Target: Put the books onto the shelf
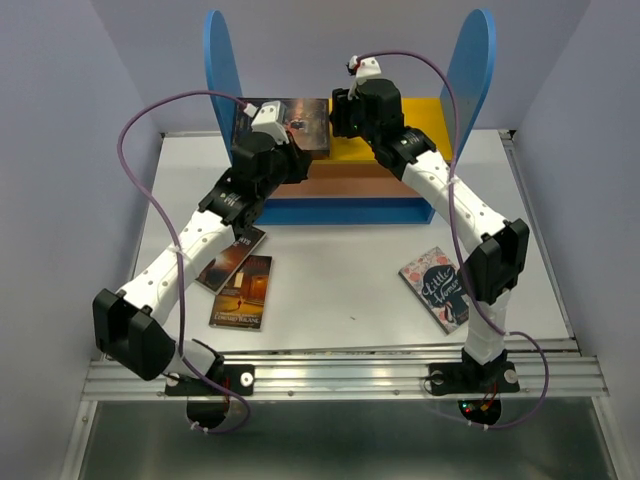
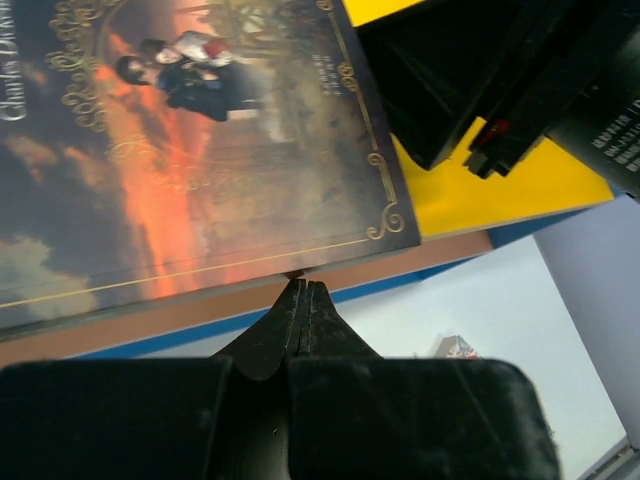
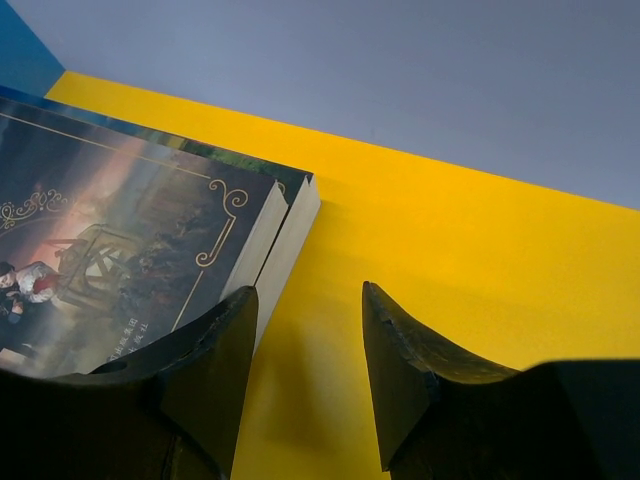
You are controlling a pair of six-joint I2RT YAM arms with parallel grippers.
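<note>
We see two books (image 1: 285,122) stacked flat at the left end of the yellow board (image 3: 450,240) of the shelf (image 1: 218,60). Our left end effector (image 2: 303,298) is pressed together, its tips at the near edge of the top book (image 2: 200,150). Our right end effector (image 3: 310,295) is spread over the board, just right of the stack. Two dark books (image 1: 243,290) lie on the left of the counter (image 1: 350,260), a grey book (image 1: 437,288) on its right.
</note>
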